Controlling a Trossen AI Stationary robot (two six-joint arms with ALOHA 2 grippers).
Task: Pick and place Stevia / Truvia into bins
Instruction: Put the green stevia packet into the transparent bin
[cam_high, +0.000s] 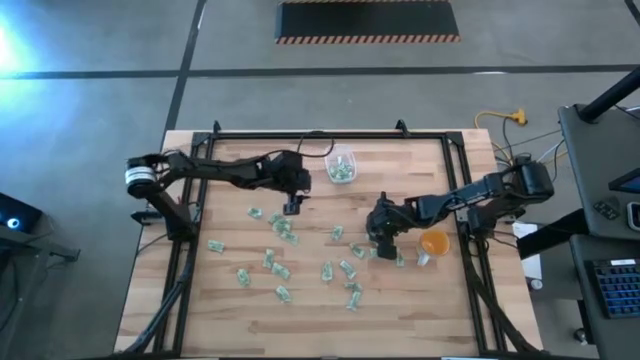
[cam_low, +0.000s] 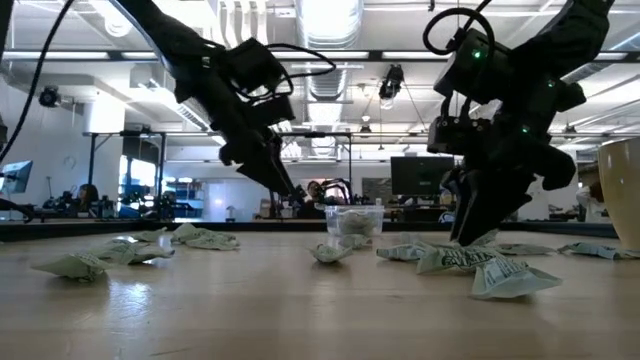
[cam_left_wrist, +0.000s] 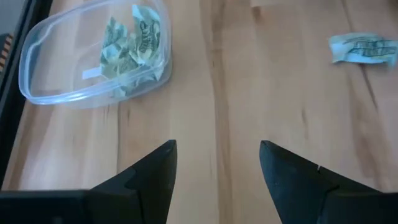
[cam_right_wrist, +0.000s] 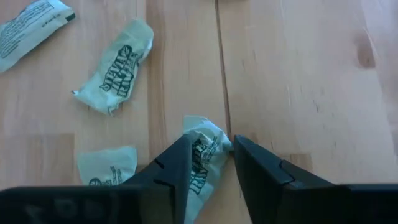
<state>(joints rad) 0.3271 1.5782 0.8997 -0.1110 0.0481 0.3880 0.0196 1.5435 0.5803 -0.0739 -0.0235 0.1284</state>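
Note:
Several green-and-white Stevia packets (cam_high: 280, 265) lie scattered flat on the wooden table. The clear bin (cam_high: 341, 165) stands at the far middle with a few packets (cam_left_wrist: 130, 50) inside. My left gripper (cam_high: 292, 207) hovers open above bare wood just near-left of the bin (cam_left_wrist: 93, 56), with nothing between its fingers (cam_left_wrist: 155, 168). My right gripper (cam_high: 382, 248) is down at the table right of centre, closing on one crumpled packet (cam_right_wrist: 202, 155). Other packets (cam_right_wrist: 115, 68) lie close beside it. My right gripper has the crumpled packet between its two fingers (cam_right_wrist: 177, 162), one on each long side (cam_right_wrist: 214, 146). The fingers slant down from above and lie along the packet. Its far end (cam_right_wrist: 200, 124) shows past the fingertips. The packet is at table level (cam_low: 470, 240).
An orange cup (cam_high: 434, 242) stands just right of my right gripper. A black frame (cam_high: 330, 135) runs around the table's far and side edges. Bare wood lies between the bin and the scattered packets.

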